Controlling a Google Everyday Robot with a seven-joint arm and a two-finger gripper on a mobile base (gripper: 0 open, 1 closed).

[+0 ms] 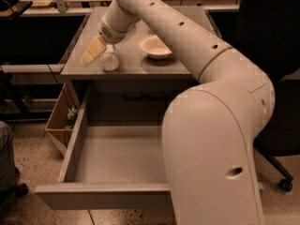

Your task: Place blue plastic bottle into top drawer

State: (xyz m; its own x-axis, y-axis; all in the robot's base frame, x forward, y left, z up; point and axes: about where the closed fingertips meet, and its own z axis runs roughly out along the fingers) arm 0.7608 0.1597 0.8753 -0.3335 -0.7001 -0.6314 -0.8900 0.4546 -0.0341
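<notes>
I see my tool (93,50) over the table's (140,68) front left, just left of the bottle (110,60); the bowl (155,47) sits right of it, the drawer (117,154) open below in front.

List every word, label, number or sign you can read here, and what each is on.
No text can be read here.
Clear plastic bottle with pale label, on the grey cabinet top: print too blurred to read.
Yellowish gripper, just beside the bottle above the cabinet top: no markings visible.
Open grey metal top drawer and round white bowl: plain.
</notes>
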